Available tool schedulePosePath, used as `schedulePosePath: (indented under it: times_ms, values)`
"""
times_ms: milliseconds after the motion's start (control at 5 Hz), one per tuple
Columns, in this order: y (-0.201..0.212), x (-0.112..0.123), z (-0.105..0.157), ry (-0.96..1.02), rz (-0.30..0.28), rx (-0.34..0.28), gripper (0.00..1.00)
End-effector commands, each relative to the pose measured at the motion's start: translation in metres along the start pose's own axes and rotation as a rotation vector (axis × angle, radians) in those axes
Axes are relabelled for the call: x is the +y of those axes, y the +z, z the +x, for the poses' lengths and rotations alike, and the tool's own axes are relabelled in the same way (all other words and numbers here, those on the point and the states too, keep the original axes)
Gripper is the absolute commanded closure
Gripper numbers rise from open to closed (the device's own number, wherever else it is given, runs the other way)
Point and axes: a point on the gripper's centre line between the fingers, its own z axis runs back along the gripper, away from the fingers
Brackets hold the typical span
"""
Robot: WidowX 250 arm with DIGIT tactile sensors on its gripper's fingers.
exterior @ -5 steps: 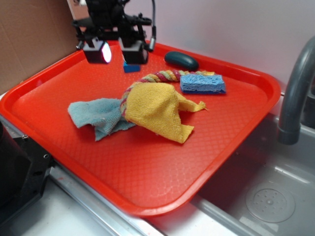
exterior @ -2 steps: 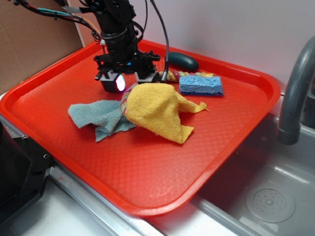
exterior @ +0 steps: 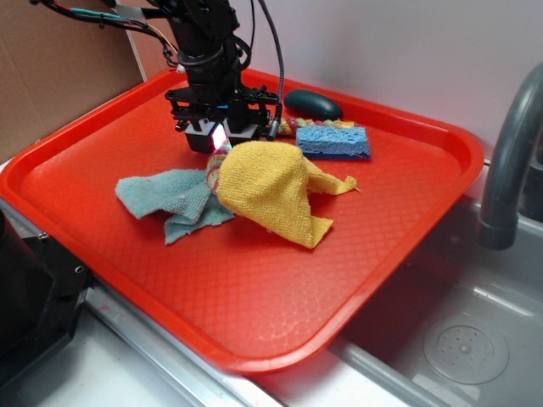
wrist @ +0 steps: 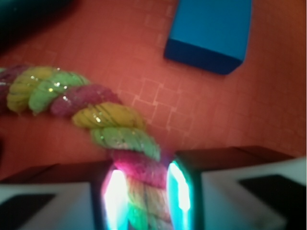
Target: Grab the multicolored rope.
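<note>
The multicolored rope point(wrist: 96, 103), twisted from red-pink, yellow and green strands, lies on the red tray point(exterior: 127, 254). In the exterior view only a short stretch of the rope point(exterior: 293, 127) shows beside the sponge; the rest is under the yellow cloth and my arm. My gripper point(exterior: 220, 140) is down on the tray at the far edge of the yellow cloth. In the wrist view my gripper point(wrist: 144, 191) has the rope running between its two fingers, and both pads press against the rope's sides.
A yellow woven cloth point(exterior: 271, 186) and a pale teal terry cloth point(exterior: 165, 199) lie just in front of the gripper. A blue sponge point(exterior: 333, 141) and a dark oval object point(exterior: 312, 103) lie to its right. A grey faucet point(exterior: 509, 170) and sink point(exterior: 458, 331) are beyond the tray's right edge.
The gripper came down from above the tray's far side onto the rope, and its fingers closed in around it. The blue sponge shifted a little to the left.
</note>
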Motion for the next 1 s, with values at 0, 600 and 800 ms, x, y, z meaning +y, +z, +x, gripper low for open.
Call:
schedulePosePath:
  times_ms: [0, 600, 800]
  values:
    - [0.072, -0.009, -0.012, 0.077, 0.083, -0.06, 1.0]
    - [0.222, -0.017, -0.023, 0.228, 0.086, -0.256, 1.0]
    - [0.251, 0.012, -0.043, 0.432, 0.081, -0.304, 1.0]
